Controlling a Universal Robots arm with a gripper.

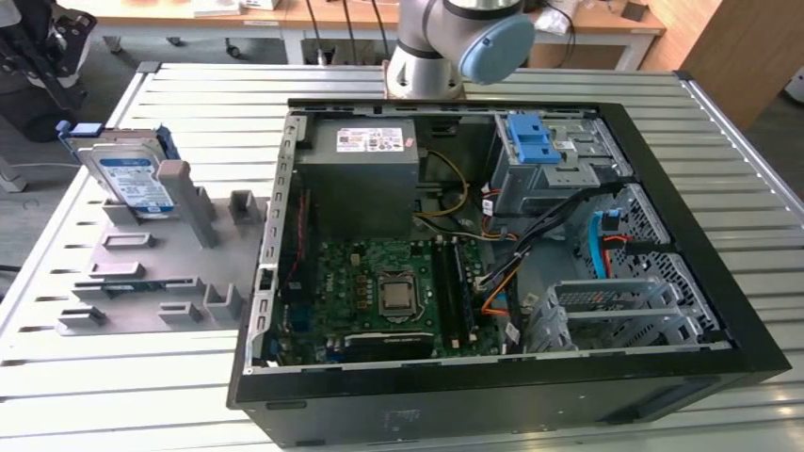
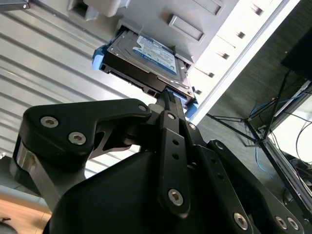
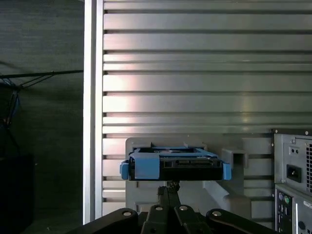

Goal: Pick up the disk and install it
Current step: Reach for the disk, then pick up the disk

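So the disk (image 1: 132,179) is standing on edge in the grey holder (image 1: 151,273) on the slatted table (image 1: 101,377), on the exterior view's left of the opened pc case (image 1: 503,235), and afaict nothing's touching it there. In the first wrist view the gripper (image 3: 168,187) points straight at the disk's narrow edge w/ the blue rails (image 3: 146,165), tips lined up w/ roughly the middle of that edge, tho I can't tell if they actually touch. Jaws look pinched together w/ nothing between them, so it's not holding anything atm.
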